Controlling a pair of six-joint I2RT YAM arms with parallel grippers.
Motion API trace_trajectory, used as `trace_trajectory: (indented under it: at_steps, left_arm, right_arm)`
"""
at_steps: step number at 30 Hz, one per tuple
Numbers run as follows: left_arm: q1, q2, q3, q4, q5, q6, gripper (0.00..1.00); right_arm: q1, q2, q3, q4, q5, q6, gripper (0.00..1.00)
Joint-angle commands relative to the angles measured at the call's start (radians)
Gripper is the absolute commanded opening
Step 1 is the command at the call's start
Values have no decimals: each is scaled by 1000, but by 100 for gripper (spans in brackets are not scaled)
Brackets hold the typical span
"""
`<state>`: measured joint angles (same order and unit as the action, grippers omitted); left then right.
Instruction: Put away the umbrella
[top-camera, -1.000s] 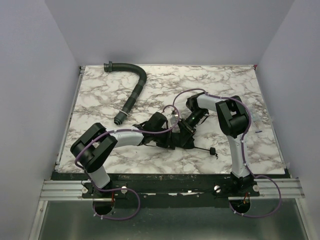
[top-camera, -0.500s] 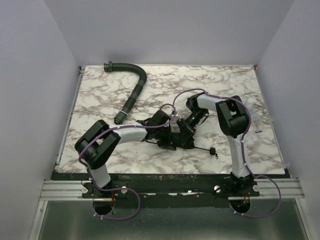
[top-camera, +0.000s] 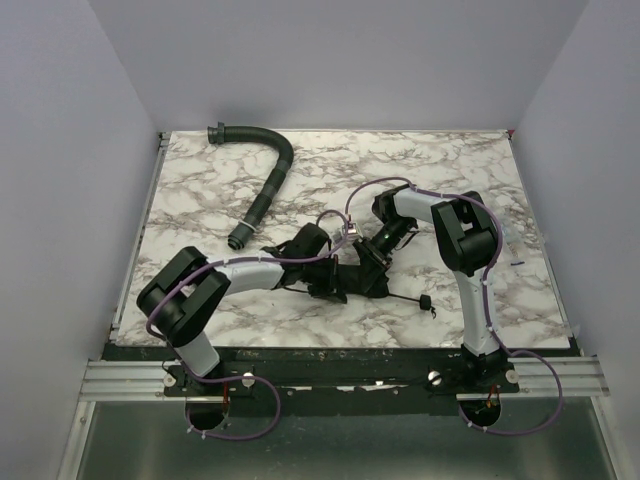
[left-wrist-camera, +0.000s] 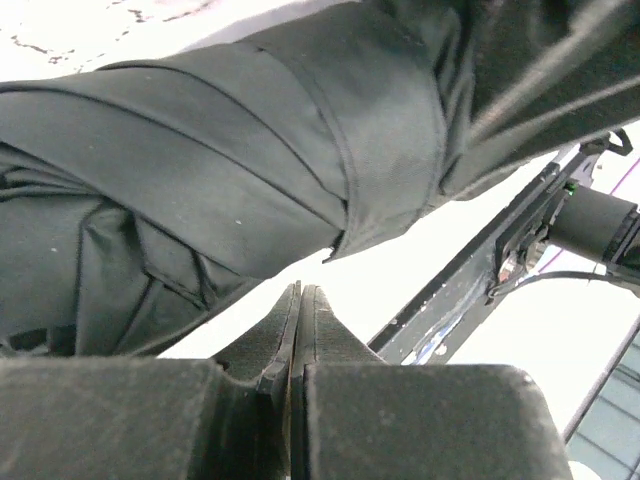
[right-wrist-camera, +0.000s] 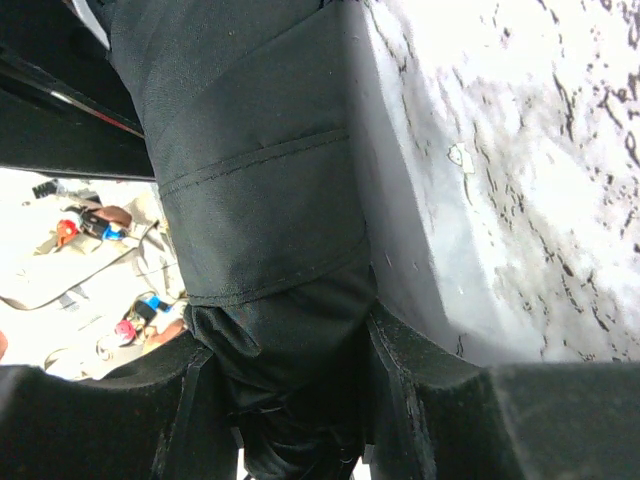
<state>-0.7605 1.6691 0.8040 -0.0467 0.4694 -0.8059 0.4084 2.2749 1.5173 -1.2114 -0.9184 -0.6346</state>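
Umbrella (top-camera: 348, 276): stage reached? (A)

Collapsed to a short dark bundle, flat on the desk (top-camera: 470, 180), lying between left tool (left-wrist-camera: 298, 318) and right tool (right-wrist-camera: 290, 400). Wrapped by a fabric band (left-wrist-camera: 385, 130) around the folds; cannot tell whether fastened. Thin shaft (top-camera: 402, 294) and small handle (top-camera: 425, 300) projecting beyond the right tool toward the right, so judged not fully telescoped. (B)

State of each tool? (A)

Left tool: fingers pressed together, nothing between them, tips just below the bundle in the wrist view and clear of the cloth. Right tool: partly open, clamped on the bundle's narrow end, fabric bunched between the pads (right-wrist-camera: 410, 400). (B)

Containers? (A)

None visible in any view: no sleeve, bin or stand. Only a black ribbed hose (top-camera: 268, 185), well beyond the left tool on the far side of the desk, no part of the job. (B)

Remaining work? (A)

Judged well advanced: folding and rolling largely done. Probably left: securing the band, pushing in the shaft, then setting the bundle in its resting place, wherever that may be. (B)
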Motion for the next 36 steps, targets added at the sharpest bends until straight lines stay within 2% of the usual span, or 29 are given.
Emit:
trace_trajectory:
  at_steps: [1, 10, 20, 28, 33, 36]
  left_arm:
    - [7, -54, -5, 32, 65, 71, 0]
    - [4, -31, 78, 66, 134, 51, 0]
    - [18, 97, 121, 9, 88, 72, 0]
    - [82, 143, 101, 18, 31, 102, 0]
    - [96, 115, 89, 42, 79, 128, 0]
    - [89, 25, 40, 120, 139, 151, 0]
  right_arm:
    - [-14, 107, -40, 349, 406, -57, 6]
    - [-14, 109, -38, 346, 408, -57, 6]
    - [-14, 109, -39, 349, 408, -56, 6]
    - [-14, 109, -37, 347, 405, -57, 6]
    - [-14, 108, -38, 345, 403, -65, 9]
    - [-14, 95, -46, 347, 401, -84, 13]
